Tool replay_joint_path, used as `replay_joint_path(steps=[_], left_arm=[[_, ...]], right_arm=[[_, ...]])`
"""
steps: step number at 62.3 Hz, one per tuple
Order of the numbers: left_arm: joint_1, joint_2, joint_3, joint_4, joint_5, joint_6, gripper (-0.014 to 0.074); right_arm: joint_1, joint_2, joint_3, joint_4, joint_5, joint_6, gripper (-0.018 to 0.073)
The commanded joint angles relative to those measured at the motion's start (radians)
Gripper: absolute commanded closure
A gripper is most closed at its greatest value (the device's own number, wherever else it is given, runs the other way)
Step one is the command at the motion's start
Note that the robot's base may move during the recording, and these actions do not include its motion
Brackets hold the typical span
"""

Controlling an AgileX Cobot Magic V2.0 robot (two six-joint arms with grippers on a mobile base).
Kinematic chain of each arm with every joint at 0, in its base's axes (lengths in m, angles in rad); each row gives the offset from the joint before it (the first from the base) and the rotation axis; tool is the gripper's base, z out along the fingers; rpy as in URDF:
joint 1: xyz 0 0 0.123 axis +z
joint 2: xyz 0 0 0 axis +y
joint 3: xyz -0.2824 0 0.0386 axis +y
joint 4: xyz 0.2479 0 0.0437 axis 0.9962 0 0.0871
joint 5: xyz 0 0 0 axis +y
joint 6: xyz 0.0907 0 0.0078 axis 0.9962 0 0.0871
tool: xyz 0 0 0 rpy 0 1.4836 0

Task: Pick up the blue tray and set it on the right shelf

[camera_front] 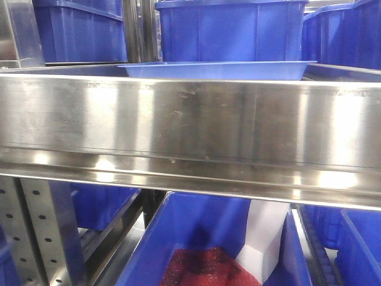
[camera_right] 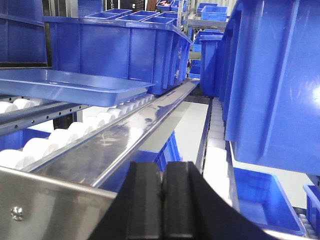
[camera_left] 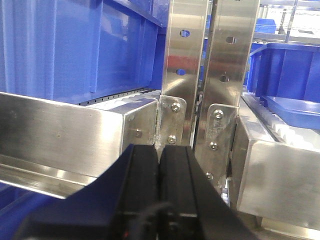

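The light-blue tray lies flat on the stainless-steel shelf, just behind its broad front beam. It also shows in the right wrist view resting on white rollers, and at the right edge of the left wrist view. My left gripper is shut and empty, in front of the perforated uprights. My right gripper is shut and empty, at the shelf's front, to the right of the tray. Neither gripper touches the tray.
Deep dark-blue bins stand behind the tray and on both sides. More bins sit below the beam, one holding something red. White rollers and a steel rail run along the shelf.
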Motion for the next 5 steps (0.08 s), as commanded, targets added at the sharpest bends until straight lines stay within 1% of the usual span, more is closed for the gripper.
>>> replay_joint_path(steps=[1, 5], left_arm=[[0.002, -0.015, 0.031, -0.007, -0.088, 0.0, 0.0645], [0.002, -0.015, 0.031, -0.007, -0.088, 0.0, 0.0645]], right_arm=[[-0.005, -0.019, -0.02, 0.002, -0.073, -0.009, 0.0502], [-0.005, -0.019, -0.02, 0.002, -0.073, -0.009, 0.0502]])
